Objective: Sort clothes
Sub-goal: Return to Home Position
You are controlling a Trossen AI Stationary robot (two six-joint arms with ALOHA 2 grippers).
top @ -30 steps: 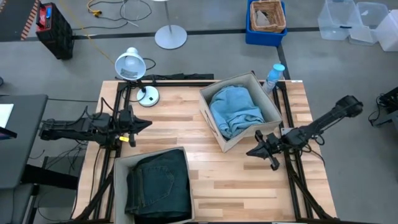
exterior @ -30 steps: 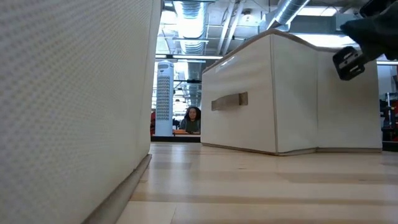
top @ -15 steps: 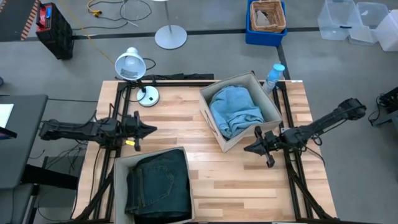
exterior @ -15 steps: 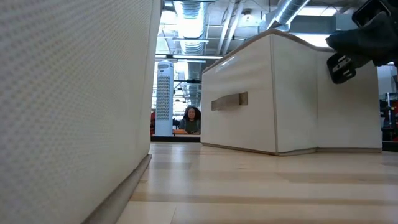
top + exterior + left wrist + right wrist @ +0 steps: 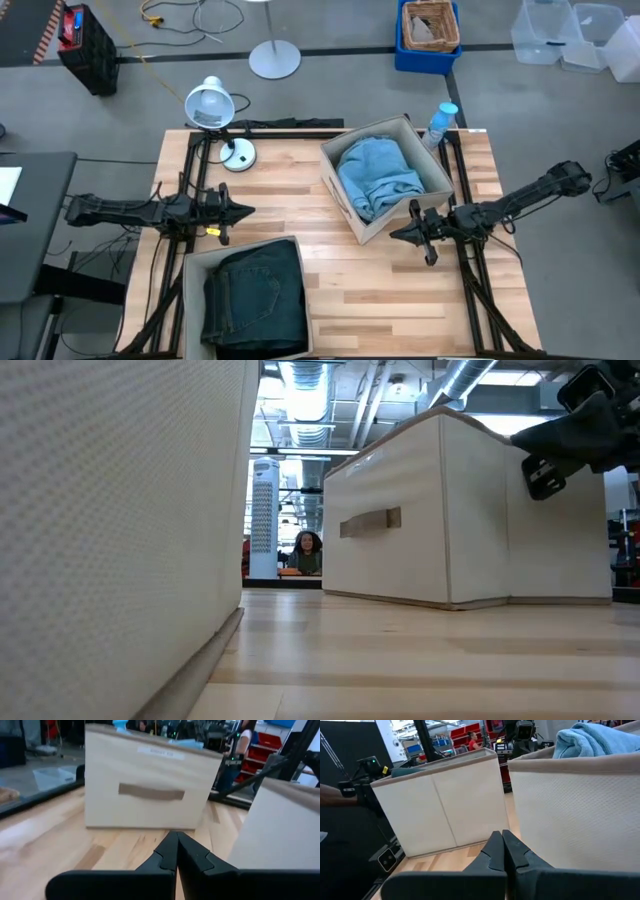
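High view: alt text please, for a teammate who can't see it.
Two beige boxes on a wooden table: right box holds light blue clothes, left box dark jeans. Left gripper and right gripper, both shut and empty, sit at opposite sides.

Two garments show on my cameras. The light blue garment [image 5: 378, 178] is crumpled in a loose heap in the far-right box [image 5: 365, 134], and its top bulges above the rim. The dark blue-green jeans [image 5: 255, 300] are folded roughly flat with a back pocket facing up. They fill the near-left box [image 5: 240, 246].
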